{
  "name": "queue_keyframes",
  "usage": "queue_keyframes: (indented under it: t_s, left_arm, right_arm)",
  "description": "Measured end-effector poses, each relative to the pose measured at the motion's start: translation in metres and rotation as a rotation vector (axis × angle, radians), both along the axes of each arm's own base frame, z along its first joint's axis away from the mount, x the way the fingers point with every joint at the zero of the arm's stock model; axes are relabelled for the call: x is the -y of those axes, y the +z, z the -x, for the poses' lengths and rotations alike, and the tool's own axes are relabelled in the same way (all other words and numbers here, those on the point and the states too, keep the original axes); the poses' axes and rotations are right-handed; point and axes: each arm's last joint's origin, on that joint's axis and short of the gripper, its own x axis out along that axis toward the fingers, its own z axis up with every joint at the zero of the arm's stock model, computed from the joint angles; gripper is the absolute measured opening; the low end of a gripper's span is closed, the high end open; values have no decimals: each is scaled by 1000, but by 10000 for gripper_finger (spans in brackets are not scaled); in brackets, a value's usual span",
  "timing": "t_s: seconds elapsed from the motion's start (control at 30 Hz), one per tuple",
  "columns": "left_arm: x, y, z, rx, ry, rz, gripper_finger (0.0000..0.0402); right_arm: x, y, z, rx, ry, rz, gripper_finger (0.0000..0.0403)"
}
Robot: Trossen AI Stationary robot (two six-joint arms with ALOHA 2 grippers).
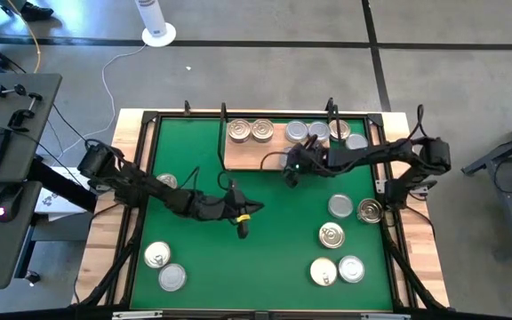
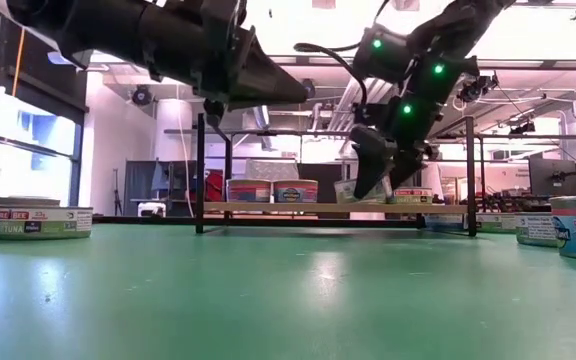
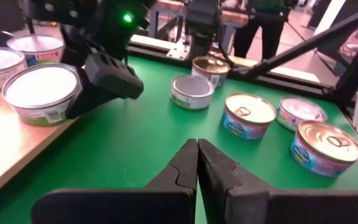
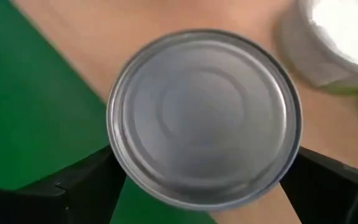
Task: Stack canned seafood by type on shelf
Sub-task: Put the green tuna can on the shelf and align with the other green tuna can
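My right gripper [image 1: 292, 171] points steeply down at the front edge of the tan wooden shelf [image 1: 254, 155], open around a silver-lidded can [image 4: 204, 118]. That can also shows in the left wrist view [image 3: 42, 93]. Several other cans stand in a row on the shelf [image 1: 262, 132]. My left gripper [image 1: 243, 222] hovers shut and holding nothing over the middle of the green mat, pointing toward the table's right side. Loose cans lie on the mat at the right [image 1: 332, 236] and near left [image 1: 156, 256]. My right gripper is opening around the silver-lidded can, at opposite sides of its round wall [image 4: 115, 155], one finger [image 4: 73, 186] on each side. The fingers come from above, slanting down. The can stays upright, lid up, with its bottom at the shelf board near the front edge.
Thin black uprights [image 2: 200, 170] stand at the shelf's ends. A white-lidded can [image 4: 347, 37] stands close beside the silver-lidded one on the board. Gold-lidded cans [image 3: 247, 115] sit on the mat's right part. The near middle of the mat holds nothing.
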Motion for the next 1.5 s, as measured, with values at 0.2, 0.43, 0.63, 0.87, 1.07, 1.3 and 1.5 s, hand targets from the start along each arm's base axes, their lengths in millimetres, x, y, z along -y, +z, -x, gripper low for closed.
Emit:
queue_keyframes:
  t_s: [0.2, 0.43, 0.63, 0.87, 1.07, 1.3, 1.5]
  left_arm:
    - [3, -3, 2, -35, -11, -3, 0]
    - [3, -5, 3, -52, -6, 7, 0]
    - [3, -5, 3, -53, -5, 7, 0]
    - [3, -5, 3, -46, -1, 17, 0]
    - [11, -6, 5, -50, -17, 36, 0]
    - [15, -6, 7, -47, 4, 16, 0]
    - [15, -6, 7, -53, 9, 11, 0]
  right_arm:
    - [15, -1, 3, 29, 58, -173, 397]
    - [22, 14, 11, 80, 16, -166, 399]
    - [21, 29, 23, 91, -38, -136, 399]
    - [14, 42, 20, 148, 25, -65, 396]
    - [15, 42, 3, 154, 96, -43, 366]
    - [26, 39, -18, -17, 115, -70, 266]
    - [30, 38, -29, -94, 151, -72, 133]
